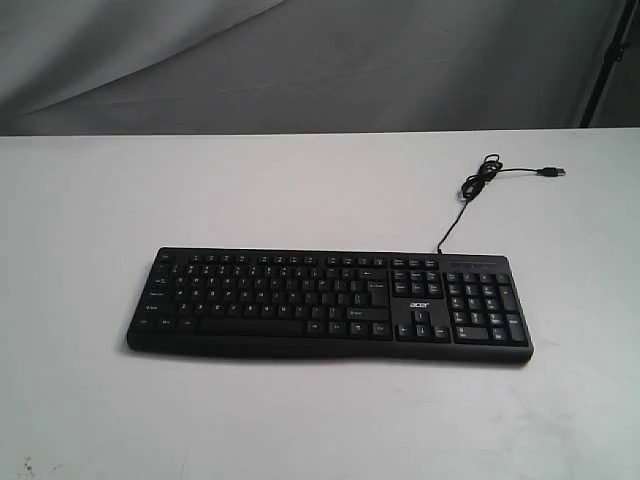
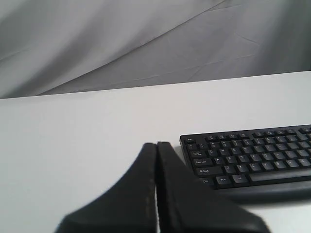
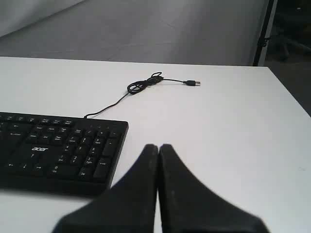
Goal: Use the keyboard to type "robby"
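Behind everything, grey cloth is hanging in soft folds, and a white counter is stretching out in front of it.

Starting at your left, the left end effector is showing only in its own wrist view. It is clenched, with its two dark fingers pressing flat against each other along their whole length. It is pointing toward the cloth, with the keyboard's left end just off to one side and apart from the fingertips. You cannot tell from the pictures whether it is touching the counter.

Moving inward, the keyboard is lying flat near the middle of the counter, its long edge running across the exterior view. Its letter keys are sitting on the left portion. Further right the small white logo is reading "acer", and the number pad is filling the right end.

From the back edge above the number pad, a thin black cable is running away toward the cloth. It is bunching into a loose tangle and then trailing right to a USB plug that is lying loose on the counter.

At your right, the right end effector is likewise clenched, finger against finger. It is sitting just beyond the number-pad end of the keyboard without touching it. Past the counter's right edge, a dark stand is leaning up against the cloth.
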Tool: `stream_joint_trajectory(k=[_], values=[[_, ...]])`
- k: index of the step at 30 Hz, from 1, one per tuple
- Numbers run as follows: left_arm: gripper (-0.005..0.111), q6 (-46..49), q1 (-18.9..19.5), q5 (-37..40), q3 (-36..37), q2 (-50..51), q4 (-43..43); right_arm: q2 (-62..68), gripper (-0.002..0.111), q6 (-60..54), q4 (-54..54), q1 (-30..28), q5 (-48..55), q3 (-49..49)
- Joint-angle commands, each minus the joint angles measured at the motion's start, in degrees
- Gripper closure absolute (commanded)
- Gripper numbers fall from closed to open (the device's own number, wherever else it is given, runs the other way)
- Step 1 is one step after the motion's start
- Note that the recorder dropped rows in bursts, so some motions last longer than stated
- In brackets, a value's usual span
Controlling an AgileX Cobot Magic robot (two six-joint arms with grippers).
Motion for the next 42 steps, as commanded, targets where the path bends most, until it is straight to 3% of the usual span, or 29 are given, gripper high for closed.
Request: stream_joint_trajectory(k=[1, 11, 18, 26, 29, 33, 36, 40, 42], values=[[0.107, -0.16, -0.36, -0.31, 0.25, -0.20, 0.27, -0.28, 0.108, 0.18, 0.22, -0.26, 0.01, 0.16], [0.107, -0.16, -0.36, -0.31, 0.25, -0.20, 0.27, -0.28, 0.108, -0.36, -1.50, -0.26, -1.81, 0.16], [0.107, -0.16, -0.36, -0.31, 0.25, -0.20, 0.27, -0.28, 0.108, -0.36, -2.57, -0.26, -26.55, 0.16], [0.107, -0.16, -0.36, -0.31, 0.25, -0.20, 0.27, -0.28, 0.108, -0.36, -2.54, -0.26, -34.93, 0.16], [0.107, -0.16, -0.36, -0.31, 0.25, -0.20, 0.27, -0.28, 0.108, 0.89, -2.13, -0.26, -43.04, 0.16], [0.107, -0.16, -0.36, -0.31, 0.25, -0.20, 0.27, -0.28, 0.108, 29.13, -2.23, -0.26, -56.22, 0.16], [0.107, -0.16, -0.36, -0.31, 0.25, -0.20, 0.27, -0.28, 0.108, 30.48, -4.62, -0.26, -62.38, -0.48], [0.107, -0.16, -0.36, -0.31, 0.25, -0.20, 0.27, 0.05, 0.108, 38.88, -16.31, -0.26, -52.72, -9.09], [0.107, -0.16, -0.36, -0.31, 0.25, -0.20, 0.27, 3.37, 0.108, 49.71, -21.88, -0.26, -43.17, -15.23]])
